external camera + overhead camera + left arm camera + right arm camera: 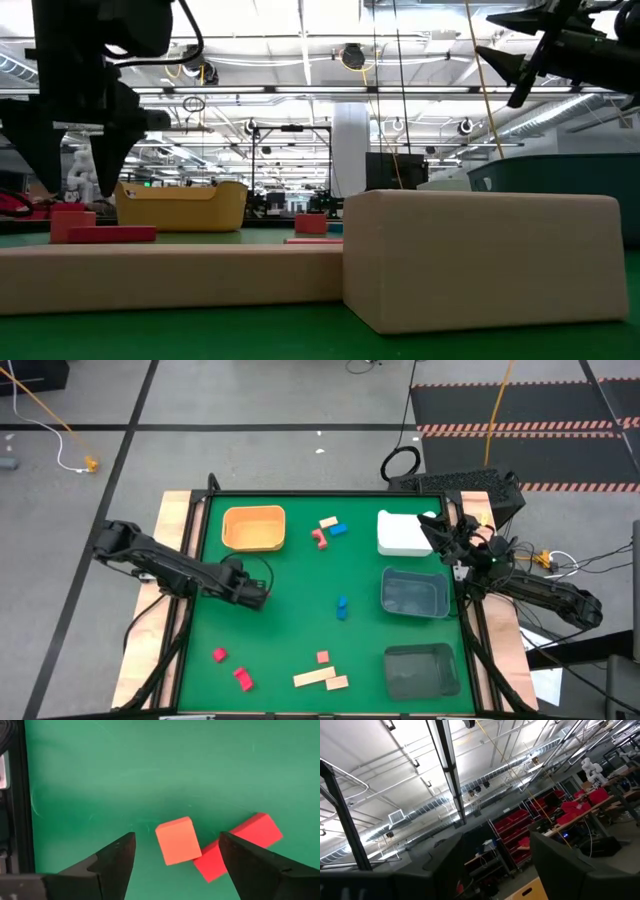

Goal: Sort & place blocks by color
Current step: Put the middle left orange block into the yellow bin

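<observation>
The left claw (175, 865) hangs spread and empty over the green table (290, 620), its fingers either side of an orange-red cube (177, 840) touching a red bar (235, 845), probably lined up for a pick. The other blocks lie scattered: red, tan and blue ones (328, 530) near the orange tray (254, 527), a blue one (342, 606) mid-table, tan bars (320, 679) at the near edge. The right claw (447, 540) waits parted and empty, raised by the white tray (400, 532).
</observation>
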`<action>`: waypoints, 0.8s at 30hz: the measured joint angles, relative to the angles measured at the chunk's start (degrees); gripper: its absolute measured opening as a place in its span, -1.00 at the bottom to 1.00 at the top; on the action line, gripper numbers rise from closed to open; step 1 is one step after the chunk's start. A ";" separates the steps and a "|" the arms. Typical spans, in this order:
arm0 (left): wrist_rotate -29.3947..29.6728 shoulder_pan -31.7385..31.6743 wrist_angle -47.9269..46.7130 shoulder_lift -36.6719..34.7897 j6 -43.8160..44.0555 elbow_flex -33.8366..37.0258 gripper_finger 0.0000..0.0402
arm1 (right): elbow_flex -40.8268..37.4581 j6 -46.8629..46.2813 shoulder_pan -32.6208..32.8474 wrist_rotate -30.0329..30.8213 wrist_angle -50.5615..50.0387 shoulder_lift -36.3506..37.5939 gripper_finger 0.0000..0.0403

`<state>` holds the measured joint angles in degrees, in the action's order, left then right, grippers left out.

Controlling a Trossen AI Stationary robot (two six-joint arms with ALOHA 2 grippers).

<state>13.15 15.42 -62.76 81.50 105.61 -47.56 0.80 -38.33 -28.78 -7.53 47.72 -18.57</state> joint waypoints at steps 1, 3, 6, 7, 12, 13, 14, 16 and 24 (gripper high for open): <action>-0.02 0.00 0.70 0.04 0.71 0.53 0.36 | 0.00 0.00 -0.01 0.00 -0.06 0.00 0.10; -0.30 0.00 3.48 0.03 2.06 2.08 0.33 | 0.00 0.00 -0.01 0.00 -0.06 0.00 0.10; -0.97 0.11 7.32 0.04 3.76 4.39 0.28 | 0.00 0.00 0.01 0.00 -0.06 0.00 0.10; -0.99 0.11 8.48 0.04 4.18 5.03 0.26 | 0.00 0.00 0.01 0.00 -0.05 0.00 0.10; -1.11 0.11 12.74 0.04 5.73 8.30 0.21 | 0.00 0.00 0.01 0.00 -0.04 0.00 0.10; -1.12 0.11 12.83 0.04 5.69 8.85 0.19 | 0.00 0.00 0.01 0.00 -0.04 0.00 0.10; -1.12 0.11 12.94 0.04 5.53 9.41 0.17 | 0.00 0.00 0.01 0.00 -0.04 0.00 0.10; -1.15 0.11 12.98 0.02 5.76 10.63 0.13 | 0.00 0.00 -0.01 0.00 -0.04 0.00 0.10; -0.32 0.09 13.59 -0.15 4.23 11.91 -0.21 | 0.00 0.00 0.01 0.00 -0.02 0.00 0.10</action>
<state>12.82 15.51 -49.17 81.35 109.84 -35.65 0.80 -38.33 -28.77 -7.53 47.70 -18.57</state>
